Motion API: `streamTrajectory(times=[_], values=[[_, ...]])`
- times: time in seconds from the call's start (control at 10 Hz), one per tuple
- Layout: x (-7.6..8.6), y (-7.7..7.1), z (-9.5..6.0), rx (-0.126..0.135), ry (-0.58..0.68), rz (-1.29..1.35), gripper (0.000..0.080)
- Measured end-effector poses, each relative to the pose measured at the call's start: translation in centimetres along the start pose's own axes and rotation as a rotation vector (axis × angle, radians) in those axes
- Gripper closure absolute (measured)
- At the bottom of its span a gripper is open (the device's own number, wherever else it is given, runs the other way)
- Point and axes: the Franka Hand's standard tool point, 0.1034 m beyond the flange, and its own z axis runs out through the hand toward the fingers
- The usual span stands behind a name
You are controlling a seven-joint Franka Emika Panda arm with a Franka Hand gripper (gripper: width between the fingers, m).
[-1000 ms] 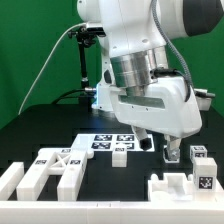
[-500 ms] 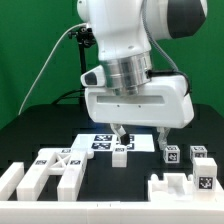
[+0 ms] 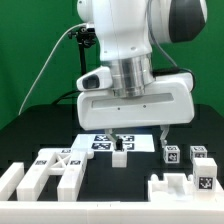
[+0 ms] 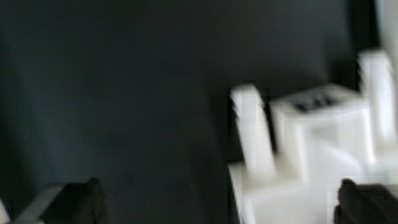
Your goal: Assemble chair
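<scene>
Gripper [image 3: 140, 138] hangs in front of the marker board [image 3: 103, 141], fingers [image 3: 163, 133] wide apart, gripping nothing. Chair pieces [image 3: 52, 170] lie loose on the black table [image 3: 30, 135]: cluster near left, small block [image 3: 120, 155] just beside the board, tagged cubes [image 3: 171, 155] right, large notched piece [image 3: 180, 187] near right. Wrist view blurred.

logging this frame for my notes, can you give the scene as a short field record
claw: open, holding nothing, hangs in front of the marker board
small chair block: on the table in front of the board, under one finger; contact unclear
large chair pieces: loose, exterior view's left
tagged block: exterior view's right, standing apart from the claw
notched piece: front, exterior view's right
table: black
wrist view: blurred, shows one white piece
</scene>
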Motion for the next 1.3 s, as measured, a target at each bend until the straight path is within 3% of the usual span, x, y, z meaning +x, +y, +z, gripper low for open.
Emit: streamTrajectory(times=[0.2,0.3,0.6,0.7,0.8,0.9,1.0,1.3], values=[[-1.3,2.5,0.2,-0.03,-0.051,-0.223,0.0151],[-1.9,2.9,0.6,-0.048,-0.058,-0.261,0.0151],[-1.9,2.7,0.6,-0.043,-0.077,-0.244,0.0151],[-2.9,2.7,0.8,-0.044,-0.159,-0.195,0.0151],[-3.4,3.0,1.0,-0.079,-0.291,-0.146,0.0151],[-3.0,3.1,1.1,-0.102,-0.333,-0.133,0.0151],[-4.8,3.2,1.2,-0.136,-0.473,-0.098,0.0151],[-6.0,3.7,1.6,-0.146,-0.759,-0.071,0.0151]])
